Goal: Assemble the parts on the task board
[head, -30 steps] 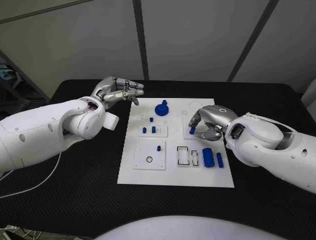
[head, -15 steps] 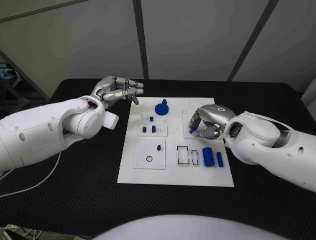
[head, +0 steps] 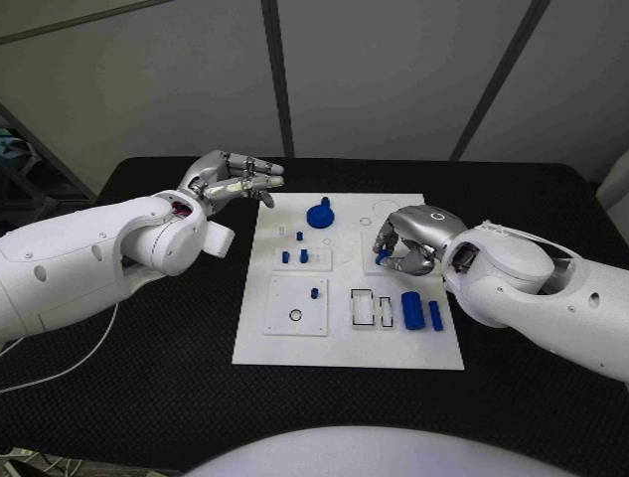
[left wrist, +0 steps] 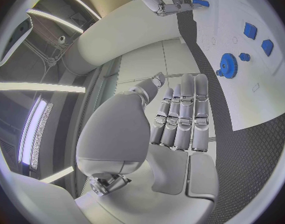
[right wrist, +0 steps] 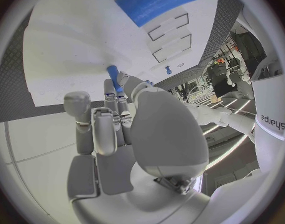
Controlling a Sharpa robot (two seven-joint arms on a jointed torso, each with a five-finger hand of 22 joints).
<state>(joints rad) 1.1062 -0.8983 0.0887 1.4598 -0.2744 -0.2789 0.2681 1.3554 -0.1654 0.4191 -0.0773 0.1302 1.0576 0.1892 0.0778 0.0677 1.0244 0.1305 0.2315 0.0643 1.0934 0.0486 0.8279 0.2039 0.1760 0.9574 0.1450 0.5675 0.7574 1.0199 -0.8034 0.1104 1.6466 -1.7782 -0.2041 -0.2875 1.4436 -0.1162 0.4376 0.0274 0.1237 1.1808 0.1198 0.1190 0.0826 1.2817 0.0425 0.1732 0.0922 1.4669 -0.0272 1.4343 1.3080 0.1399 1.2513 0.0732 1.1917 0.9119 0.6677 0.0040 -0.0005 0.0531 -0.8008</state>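
The white task board [head: 346, 350] lies in the middle of the black table. My right hand [head: 405, 242] hovers over the board's far right part and pinches a small blue peg [head: 383, 256] [right wrist: 113, 77] between thumb and fingers, its tip pointing down at the board [right wrist: 67, 45]. My left hand [head: 236, 179] [left wrist: 179, 119] is raised beside the board's far left corner, fingers straight and side by side, holding nothing. A blue gear [head: 321, 214] [left wrist: 227, 64] stands at the far middle of the board. Two blue cylinders [head: 413, 310] lie near the right edge.
Two short blue pegs [head: 297, 257] stand in a small white block left of centre, with tiny blue pieces [head: 300, 237] beyond them. Rectangular slots [head: 363, 308] lie beside the cylinders. A large blue cylinder [right wrist: 157, 2] lies nearer to me than the right hand's fingers. Black table surrounds the board.
My right hand has stayed in place over the board with the peg still pinched. The left hand has not moved.
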